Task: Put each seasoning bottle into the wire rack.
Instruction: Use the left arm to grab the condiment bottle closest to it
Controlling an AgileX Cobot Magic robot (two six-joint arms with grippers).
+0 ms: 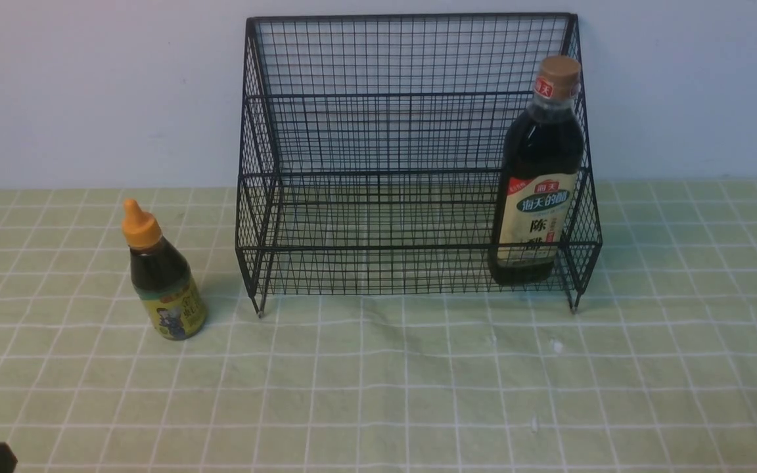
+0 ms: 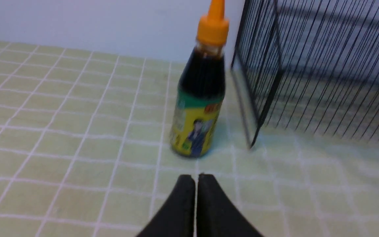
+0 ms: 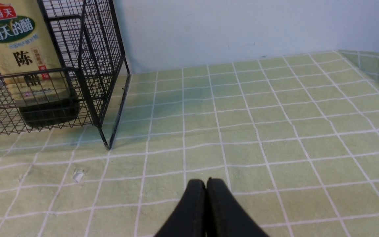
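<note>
The tall bottle point(image 1: 539, 177), dark liquid under a tan cap with a cream label in Chinese characters, stands upright inside the wire rack point(image 1: 411, 248). It sits at the rack's right end, on the lower shelf, close against the right side mesh, and its base shows behind the low front rim. Its cap reaches near the top of the rack's back but stays below it.

The short bottle point(image 1: 163, 276), with an orange nozzle cap and a yellow label, is outside the rack. It stands on the cloth to the left of the rack's front left leg, near it but not touching, and in the front view it looks slightly tilted. The rest of the rack's shelf, from the left end to the tall bottle, holds nothing.

The left gripper point(image 2: 196, 177) hovers low over the cloth in front of the short bottle, apart from it. Its fingers are pressed almost together, with only a thin slit between them and nothing in them. The right gripper point(image 3: 206, 182) sits over bare cloth to the right of the rack, well apart from it. Its fingers are closed against each other and it too is empty.

The rack stands on a green checked tablecloth point(image 1: 418, 381) with white lines, its back against a pale wall point(image 1: 89, 85). A few small white specks point(image 1: 556, 346) lie on the cloth just in front of the rack's right leg.
</note>
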